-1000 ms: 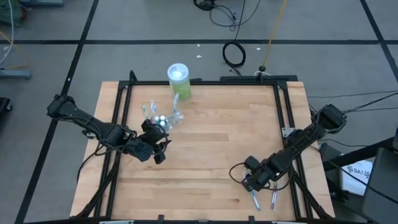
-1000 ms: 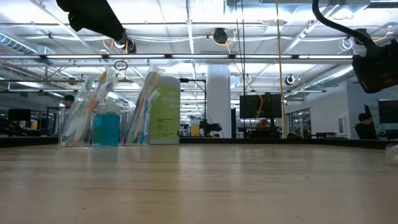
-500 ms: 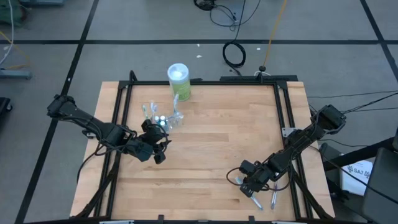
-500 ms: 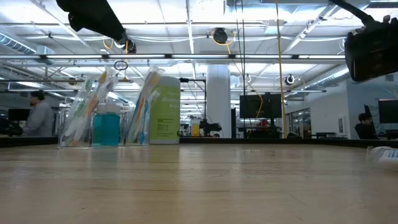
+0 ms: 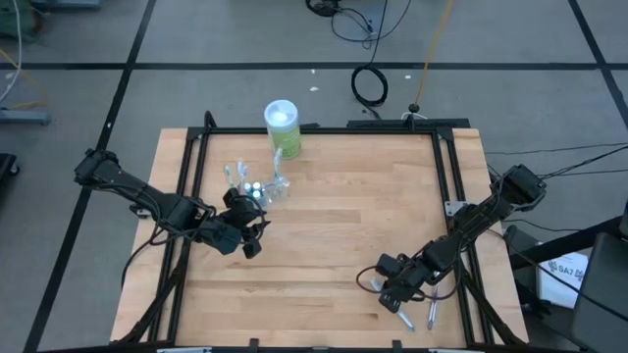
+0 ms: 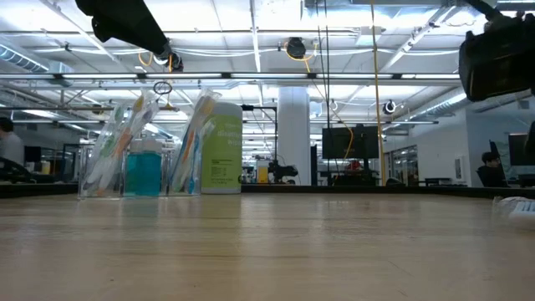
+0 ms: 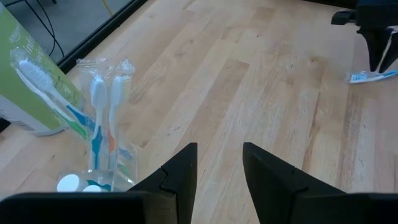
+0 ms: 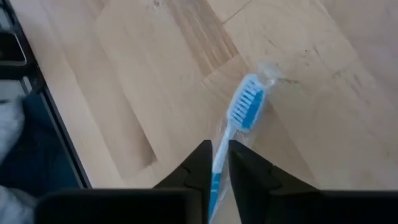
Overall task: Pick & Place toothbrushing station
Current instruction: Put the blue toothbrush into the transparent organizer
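Note:
The station's clear cup (image 5: 253, 186) stands on the table's far left, with wrapped toothbrushes and blue white-capped tubes in it; it also shows in the low view (image 6: 140, 159). My left gripper (image 7: 219, 163) hovers open just near of the cup, with nothing between its fingers. A blue-and-white toothbrush (image 8: 242, 109) in clear wrap lies by the near right edge, and my right gripper (image 8: 216, 146) is shut on it. A second toothbrush (image 5: 432, 314) lies flat on the table beside it. My right gripper pinches the toothbrush's handle (image 8: 222, 138) between its two fingers, some way below the bristle head. The fingers (image 8: 198, 167) slant down from above. The brush runs on past the fingertips, and its bristle head (image 8: 249, 99) lies on the table.
A tall green container with a white lid (image 5: 283, 126) stands just beyond the cup at the far edge. Black frame rails (image 5: 453, 196) run along the table's sides. Bare wood lies between the two arms. People move in the room behind the table.
My right gripper has rolled about its wrist and tipped above the toothbrush, shifting slightly toward the table's left. The toothbrush's end has slid a little along the table. My left arm has kept still.

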`<state>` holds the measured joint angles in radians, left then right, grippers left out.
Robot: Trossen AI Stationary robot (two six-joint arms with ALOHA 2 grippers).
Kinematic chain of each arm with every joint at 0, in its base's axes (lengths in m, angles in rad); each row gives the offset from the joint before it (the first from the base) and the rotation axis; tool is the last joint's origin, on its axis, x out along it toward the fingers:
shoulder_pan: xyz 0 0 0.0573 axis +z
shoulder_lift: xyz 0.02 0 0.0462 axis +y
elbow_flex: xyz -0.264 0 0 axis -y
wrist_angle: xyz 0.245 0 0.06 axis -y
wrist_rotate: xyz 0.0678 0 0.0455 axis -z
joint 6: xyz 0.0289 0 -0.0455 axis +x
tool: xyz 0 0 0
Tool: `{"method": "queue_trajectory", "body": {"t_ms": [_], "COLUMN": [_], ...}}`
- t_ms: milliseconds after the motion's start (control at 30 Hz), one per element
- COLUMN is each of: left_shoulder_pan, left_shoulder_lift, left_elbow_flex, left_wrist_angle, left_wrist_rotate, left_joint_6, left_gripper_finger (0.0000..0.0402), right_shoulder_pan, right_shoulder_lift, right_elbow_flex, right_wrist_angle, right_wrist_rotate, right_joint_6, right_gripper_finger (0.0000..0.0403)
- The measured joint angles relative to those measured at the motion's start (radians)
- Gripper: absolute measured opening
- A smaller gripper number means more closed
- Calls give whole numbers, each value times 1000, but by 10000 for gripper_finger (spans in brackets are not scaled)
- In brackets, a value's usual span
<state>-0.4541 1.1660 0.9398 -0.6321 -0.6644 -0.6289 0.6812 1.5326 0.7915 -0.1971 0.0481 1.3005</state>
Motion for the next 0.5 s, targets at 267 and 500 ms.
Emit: {"method": "queue_trajectory", "body": {"t_ms": [267,500], "left_shoulder_pan": [0,0], "left_shoulder_lift": [0,0], "left_elbow_flex": [0,0], "left_wrist_angle": [0,0], "left_wrist_rotate": [0,0], "left_joint_6": [0,0], "left_gripper_finger": [131,131], "right_shoulder_pan": [0,0], "right_shoulder_lift": [0,-1], "right_elbow_flex": [0,-14], "right_wrist_angle": [-1,1], "right_wrist_rotate": [4,44], "right_joint_6": [-129,-136], "right_gripper_finger": [102,136]}}
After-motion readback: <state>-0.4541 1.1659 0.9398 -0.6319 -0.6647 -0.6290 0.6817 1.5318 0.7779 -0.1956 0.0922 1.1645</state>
